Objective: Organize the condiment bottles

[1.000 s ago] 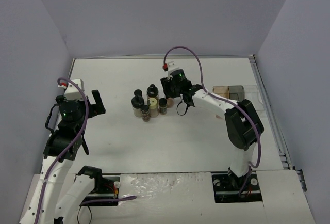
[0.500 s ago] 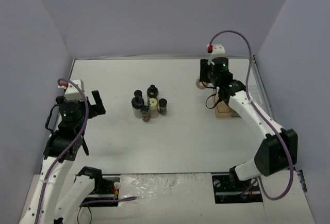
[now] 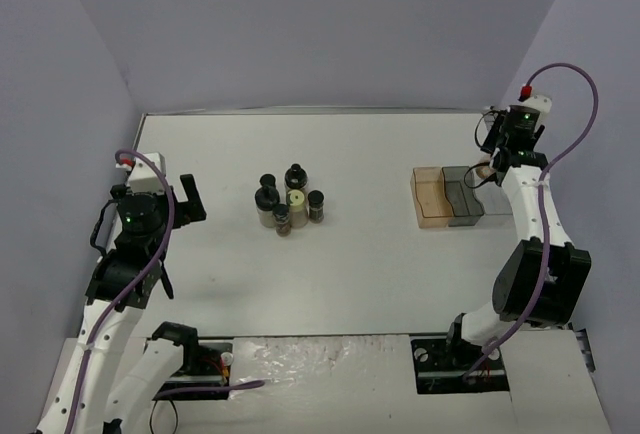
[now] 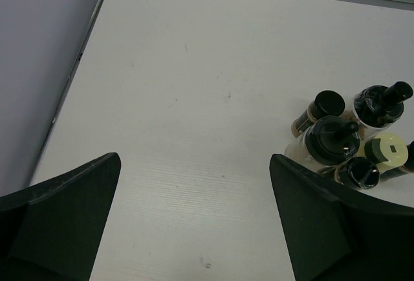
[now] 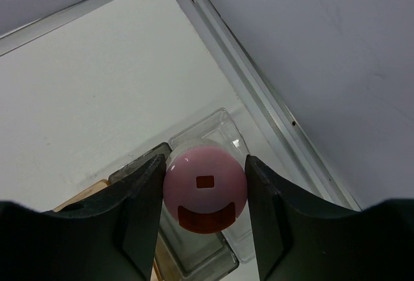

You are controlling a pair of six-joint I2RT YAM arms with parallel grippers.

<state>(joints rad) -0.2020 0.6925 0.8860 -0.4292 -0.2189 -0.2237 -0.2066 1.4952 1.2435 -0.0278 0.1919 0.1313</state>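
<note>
Several condiment bottles (image 3: 290,199) stand clustered mid-table, most with black caps and one with a pale yellow cap (image 3: 297,198). The same cluster (image 4: 343,138) shows at the right edge of the left wrist view. My right gripper (image 5: 204,161) is shut on a pink-capped bottle (image 5: 205,193), gripping the cap from both sides. It holds the bottle in the air over the clear right-hand compartment (image 5: 223,129) of the tray (image 3: 447,197). My left gripper (image 4: 194,164) is open with nothing in it, over bare table left of the cluster.
The tray has an amber compartment (image 3: 430,199) and a grey one (image 3: 463,199) beside the clear one. A metal rail (image 5: 259,93) runs along the table's right edge just beyond the tray, with the side wall behind it.
My right arm has swung from the bottle cluster across to the far right, carrying the pink-capped bottle to above the tray's right end. The left arm has not moved.
</note>
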